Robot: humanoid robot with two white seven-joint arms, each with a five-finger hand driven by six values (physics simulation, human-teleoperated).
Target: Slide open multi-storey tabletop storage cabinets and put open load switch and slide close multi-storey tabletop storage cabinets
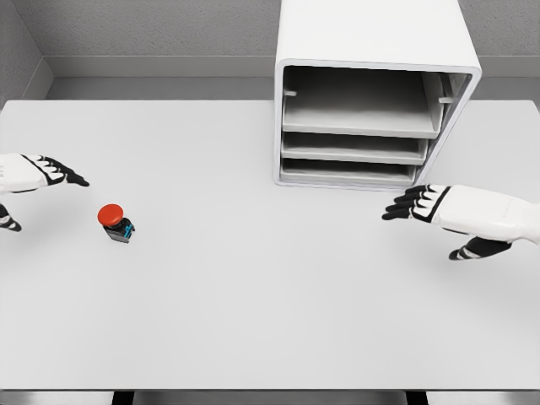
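Nothing grasped yet. Left hand [38,173] at the picture's left edge, fingers stretched flat and holding nothing, hovering over the white table [253,321] just up and left of the load switch [116,223]. Near it, not touching. Probably parked there as the closer hand for a later pickup.

Load switch standing on the table at left, red mushroom button on top, dark body with a blue patch below, tilted a little toward the camera. Well apart from the storage cabinet [371,42], with bare tabletop between.

Right hand [439,207] at the right, fingers extended and relaxed, thumb hanging below, empty as well. Fingertips aimed leftward, just below and slightly left of the cabinet's lower right front corner. Placed, by the look of it, to reach the drawer fronts first, since opening comes ahead of loading.

Storage cabinet at the back of the table, right of centre: white shell, three grey drawers [359,148] stacked inside (each lower one showing only a narrow strip under the one above). All three seemingly pushed in; no handle clearly visible on the front lips, so the grip point hard to judge.

No clutter in either path. Main difficulties likely the long carry from switch to cabinet and the tight gaps between levels.
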